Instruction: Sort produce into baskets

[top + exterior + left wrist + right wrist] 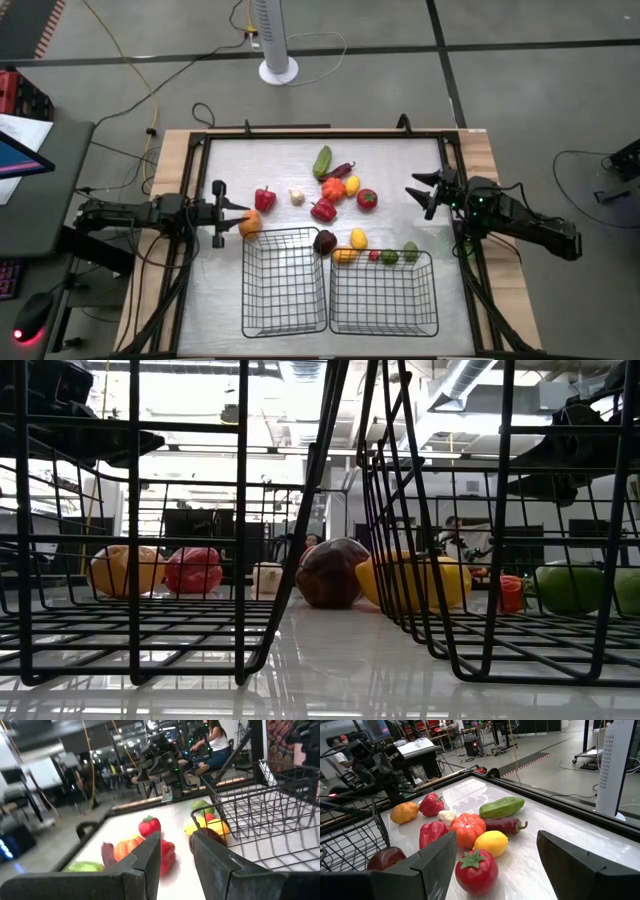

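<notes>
Across the middle of the bench [400, 150] lies loose produce: a green cucumber [322, 161], a tomato [367, 199], a lemon [352, 185], 2 red peppers [265, 199], garlic [297, 197] and an orange [250, 224]. 2 black wire baskets [285, 280] sit side by side at the near edge, with a dark purple piece [325, 242] just beyond them. Left claw [219, 213] hovers beside the orange, fingers narrowly parted. Right claw [425, 194] hovers right of the tomato, fingers spread wide.

Two empty black wire baskets [285, 282] [384, 293] sit side by side. Produce lies scattered just beyond them: green cucumber [322, 161], tomato [367, 199], garlic [297, 197], red peppers [265, 199].
</notes>
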Motion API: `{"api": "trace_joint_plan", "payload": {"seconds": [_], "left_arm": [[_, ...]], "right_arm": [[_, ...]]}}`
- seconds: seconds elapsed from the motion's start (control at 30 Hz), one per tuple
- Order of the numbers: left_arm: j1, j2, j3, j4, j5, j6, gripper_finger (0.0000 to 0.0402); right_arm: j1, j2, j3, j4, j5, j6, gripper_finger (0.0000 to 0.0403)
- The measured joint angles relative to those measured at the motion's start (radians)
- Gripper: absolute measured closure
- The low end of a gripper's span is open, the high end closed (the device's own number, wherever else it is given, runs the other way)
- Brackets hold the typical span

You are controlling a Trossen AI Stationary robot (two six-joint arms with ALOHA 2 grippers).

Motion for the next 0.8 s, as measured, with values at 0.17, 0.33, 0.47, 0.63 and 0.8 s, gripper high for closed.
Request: {"api": "trace_joint_plan", "payload": {"seconds": [0.17, 0.33, 0.47, 0.63, 0.8], "left_arm": [[-0.001, -0.001, 0.000, 0.148, 0.049, -0.066, 0.0301], [-0.001, -0.001, 0.000, 0.236, 0.055, -0.244, 0.0301], [-0.001, -0.001, 0.000, 0.234, 0.035, -0.346, 0.0301], [-0.001, -0.001, 0.000, 0.231, 0.004, -0.410, 0.0301], [0.000, -0.001, 0.000, 0.231, -0.078, -0.480, 0.0301]], "right_arm": [[0.000, 0.000, 0.000, 0.000, 0.000, 0.000, 0.0101], [0.000, 0.000, 0.000, 0.000, 0.000, 0.000, 0.0101], [0.000, 0.000, 0.000, 0.000, 0.000, 0.000, 0.0101], [0.000, 0.000, 0.000, 0.000, 0.000, 0.000, 0.0101], [0.000, 0.000, 0.000, 0.001, 0.000, 0.000, 0.0101]]}}
